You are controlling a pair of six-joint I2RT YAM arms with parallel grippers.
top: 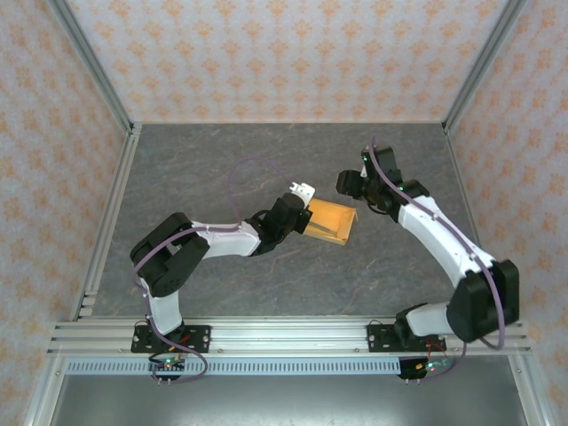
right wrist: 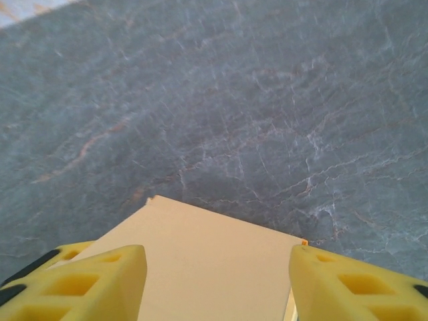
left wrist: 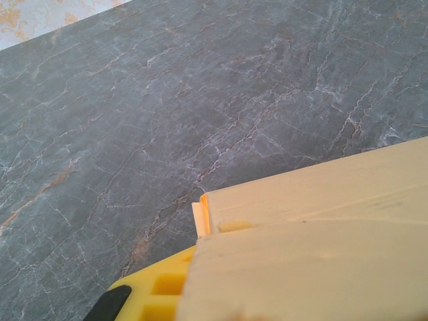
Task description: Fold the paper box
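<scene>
1. Here on the left, we see the left arm [top: 226, 238] rise from its base at the near rail and stretch over the grey marbled table [top: 222, 151] toward the middle.
2. The left gripper [top: 303, 216] is clamped on the left edge of the paper box [top: 330, 222]. From the left wrist we find one yellow finger [left wrist: 157, 294] tucked against the pale board, which covers the lower right of that view (the other finger is hidden behind it).
3. In that same wrist view we make out a folded corner of the box, with a narrow tab [left wrist: 198, 217] showing at its edge.
4. The paper box sits about mid-table, between the two grippers. It is orange-yellow and partly folded into a shallow tray, with a raised wall along its right side. We cannot tell whether its underside rests on the table or hangs just above it.
5. The right gripper [top: 351, 186] hovers at the far right corner of the box, its jaws standing wide apart. From the right wrist we see its two yellow fingers [right wrist: 87, 281] on either side of a flat panel of the box. The one at the left of that view laps over the panel, the other stands just beside its edge, and nothing is pinched.
6. The right arm [top: 439, 235], white with dark joints, bends back to its base at the near right.
</scene>
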